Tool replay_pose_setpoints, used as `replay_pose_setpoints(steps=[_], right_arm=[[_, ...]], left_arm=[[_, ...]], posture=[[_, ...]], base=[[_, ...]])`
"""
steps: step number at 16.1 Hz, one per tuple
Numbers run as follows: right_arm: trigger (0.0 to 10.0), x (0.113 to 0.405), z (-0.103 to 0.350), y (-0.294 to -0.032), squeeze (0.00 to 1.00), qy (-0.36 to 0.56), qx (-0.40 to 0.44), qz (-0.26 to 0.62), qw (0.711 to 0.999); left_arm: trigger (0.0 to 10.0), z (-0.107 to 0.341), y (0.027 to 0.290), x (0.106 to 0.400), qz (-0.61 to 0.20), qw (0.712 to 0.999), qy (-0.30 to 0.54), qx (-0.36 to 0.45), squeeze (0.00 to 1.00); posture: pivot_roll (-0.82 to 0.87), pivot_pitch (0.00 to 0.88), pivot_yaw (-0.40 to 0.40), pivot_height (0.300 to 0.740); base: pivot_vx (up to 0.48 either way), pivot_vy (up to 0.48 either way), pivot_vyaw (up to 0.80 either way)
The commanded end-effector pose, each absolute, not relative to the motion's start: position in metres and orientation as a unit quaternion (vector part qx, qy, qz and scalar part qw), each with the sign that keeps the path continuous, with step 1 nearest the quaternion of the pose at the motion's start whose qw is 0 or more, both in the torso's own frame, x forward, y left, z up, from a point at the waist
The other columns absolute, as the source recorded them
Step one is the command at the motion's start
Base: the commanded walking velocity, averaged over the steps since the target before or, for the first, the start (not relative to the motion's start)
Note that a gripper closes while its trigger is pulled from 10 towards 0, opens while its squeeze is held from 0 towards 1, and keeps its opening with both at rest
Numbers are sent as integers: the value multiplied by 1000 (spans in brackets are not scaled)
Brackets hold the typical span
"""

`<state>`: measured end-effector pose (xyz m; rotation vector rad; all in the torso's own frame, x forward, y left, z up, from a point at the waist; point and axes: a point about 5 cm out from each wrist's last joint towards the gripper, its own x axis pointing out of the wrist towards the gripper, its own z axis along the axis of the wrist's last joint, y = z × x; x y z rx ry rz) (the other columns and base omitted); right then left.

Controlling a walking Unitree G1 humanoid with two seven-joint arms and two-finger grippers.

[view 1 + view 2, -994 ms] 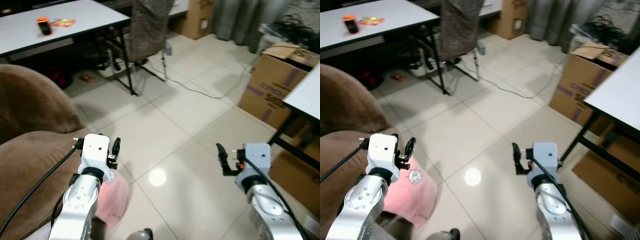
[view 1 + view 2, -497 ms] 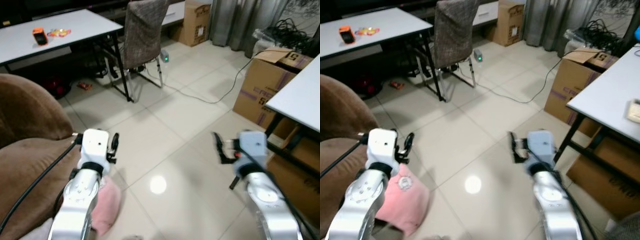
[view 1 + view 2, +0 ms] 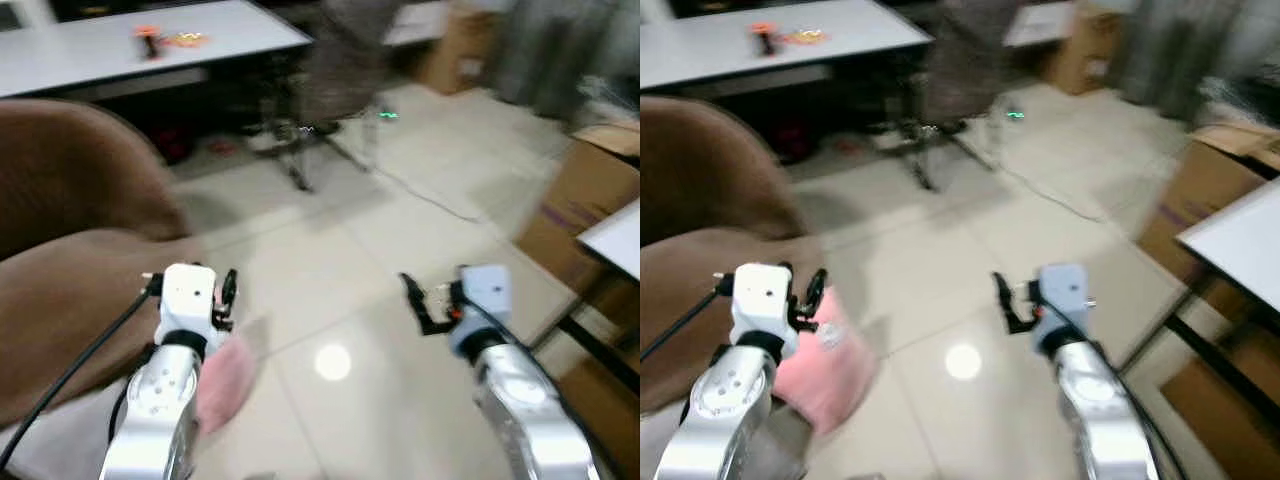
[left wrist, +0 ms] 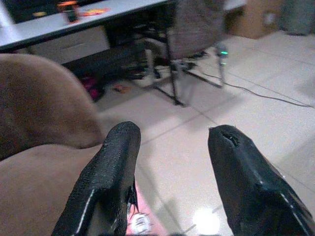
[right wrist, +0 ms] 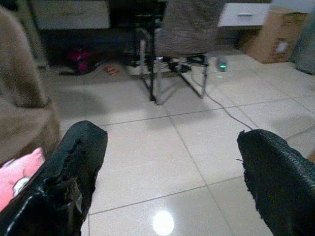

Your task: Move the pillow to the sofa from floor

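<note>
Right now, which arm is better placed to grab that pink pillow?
Probably the left. Its gripper hangs right over the pillow beside the sofa, fingers open. The right gripper is off over bare floor.

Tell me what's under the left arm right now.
The pink pillow lies on the tiled floor, against the front of the brown sofa. The left arm covers part of its left side. The left gripper is open above it.

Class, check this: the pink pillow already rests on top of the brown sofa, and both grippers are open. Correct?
Not quite. The right eye view shows the pink pillow on the floor beside the brown sofa, not on top. The left gripper and right gripper are open.
</note>
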<state>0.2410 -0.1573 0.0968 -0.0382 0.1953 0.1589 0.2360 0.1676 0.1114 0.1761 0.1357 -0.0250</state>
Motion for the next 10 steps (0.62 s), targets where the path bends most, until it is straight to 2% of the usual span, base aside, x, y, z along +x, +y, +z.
replay_pose_setpoints(steps=[1,5,7,10], right_arm=[[10000,242,100,-152,0,97,-7,88,991],[10000,239,98,-157,0,102,6,72,992],[10000,237,93,-165,0,114,15,43,992],[10000,237,93,-170,0,117,3,35,992]], left_arm=[[10000,112,171,236,-6,993,68,94,0],[10000,110,170,231,-13,994,74,80,0],[10000,109,167,229,-23,994,77,77,0],[10000,109,168,230,-17,995,76,68,0]], posture=[[-70,0,-2,740],[-73,0,-8,740],[-76,0,-9,740],[-78,0,-12,740]], base=[[0,0,800],[0,0,800],[0,0,0],[341,0,0]])
